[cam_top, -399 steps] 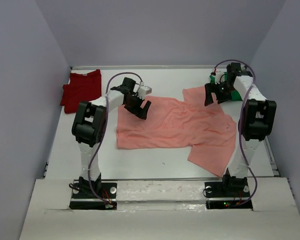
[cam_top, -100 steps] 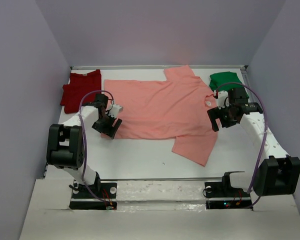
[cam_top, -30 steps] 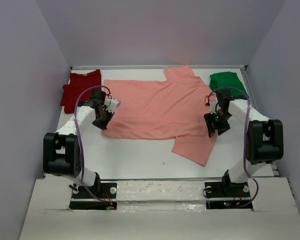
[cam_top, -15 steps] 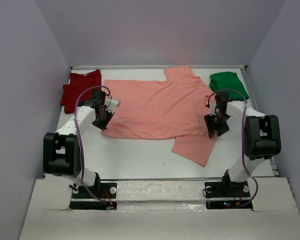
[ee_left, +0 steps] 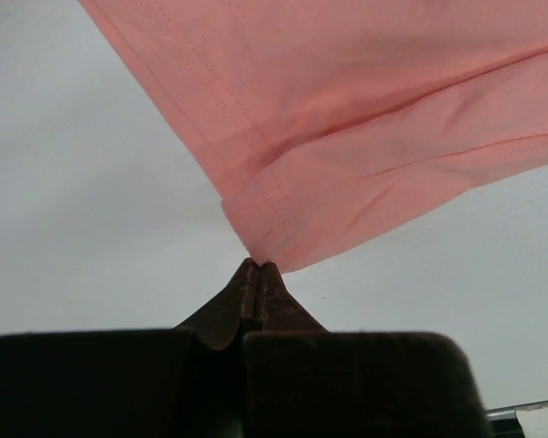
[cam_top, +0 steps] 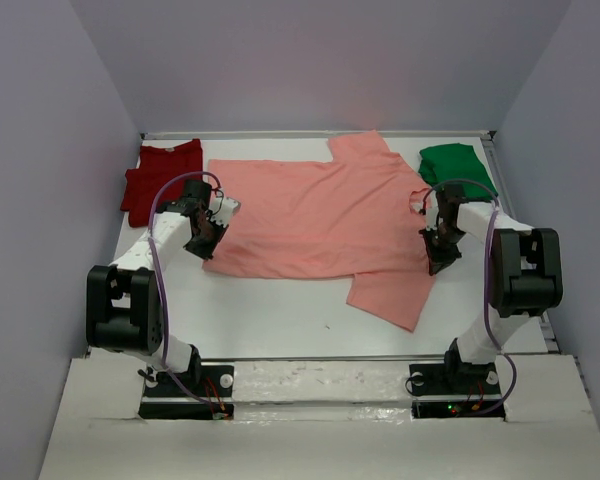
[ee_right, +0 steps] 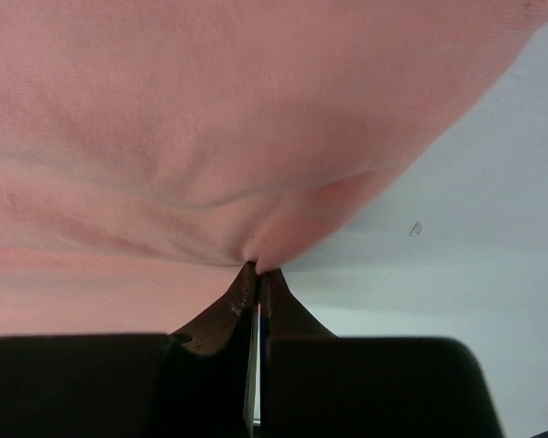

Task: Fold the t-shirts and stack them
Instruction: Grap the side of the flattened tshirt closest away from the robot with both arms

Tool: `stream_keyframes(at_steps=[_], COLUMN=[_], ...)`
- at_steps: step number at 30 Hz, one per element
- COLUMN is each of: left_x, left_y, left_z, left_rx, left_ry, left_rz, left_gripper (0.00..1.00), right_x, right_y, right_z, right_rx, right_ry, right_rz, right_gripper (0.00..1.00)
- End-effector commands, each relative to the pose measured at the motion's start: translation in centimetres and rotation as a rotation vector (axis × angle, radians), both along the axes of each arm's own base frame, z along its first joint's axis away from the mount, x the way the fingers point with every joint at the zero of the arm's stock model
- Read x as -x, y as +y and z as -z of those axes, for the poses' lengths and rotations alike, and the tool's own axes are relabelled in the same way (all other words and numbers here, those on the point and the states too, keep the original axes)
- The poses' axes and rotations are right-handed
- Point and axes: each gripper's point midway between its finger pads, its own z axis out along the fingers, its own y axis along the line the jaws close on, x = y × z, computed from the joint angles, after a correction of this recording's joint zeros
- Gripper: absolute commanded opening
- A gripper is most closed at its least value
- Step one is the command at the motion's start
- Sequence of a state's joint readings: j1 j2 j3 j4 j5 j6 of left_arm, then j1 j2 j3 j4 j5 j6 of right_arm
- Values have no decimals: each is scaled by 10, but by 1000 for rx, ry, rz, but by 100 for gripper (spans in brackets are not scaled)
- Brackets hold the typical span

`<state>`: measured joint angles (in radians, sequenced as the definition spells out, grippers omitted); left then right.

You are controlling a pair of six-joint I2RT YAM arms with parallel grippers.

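Top external view: a salmon-pink cotton t-shirt lies spread flat on the white table between the two tools. The left tool sits at its left bottom corner and the right tool at its right edge, just above the near sleeve. A folded red t-shirt lies beyond and outward of the left tool, and a folded green t-shirt lies beyond the right tool. Left wrist view: the left tool has its fingers pressed together on the tip of the hemmed corner of the salmon-pink cotton t-shirt, with bare table on either side. Right wrist view: the right tool is clamped on a puckered fold of the t-shirt's edge, with the table to its right.
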<state>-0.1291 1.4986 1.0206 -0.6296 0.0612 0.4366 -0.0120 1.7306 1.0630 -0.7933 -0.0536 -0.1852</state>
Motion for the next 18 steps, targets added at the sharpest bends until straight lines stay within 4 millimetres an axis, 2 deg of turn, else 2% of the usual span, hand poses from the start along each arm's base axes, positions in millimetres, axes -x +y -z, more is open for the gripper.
stream_keyframes(at_steps=[1, 5, 10, 18], left_x=[-1, -2, -13, -35], left_y=[3, 5, 7, 14], left_z=[-16, -20, -41, -98], left_rx=[-13, -23, -26, -38], left_ry=[-37, -52, -136, -341], left_rz=[-6, -13, -28, -85], left_gripper=[0, 0, 0, 0], right_x=[-3, -4, -9, -22], right_y=[1, 2, -1, -11], right_z=[10, 1, -30, -101], right_rx=[-13, -17, -4, 59], right_ry=[1, -14, -91, -289], right_rz=[5, -10, -24, -13], right_gripper=[0, 0, 0, 0])
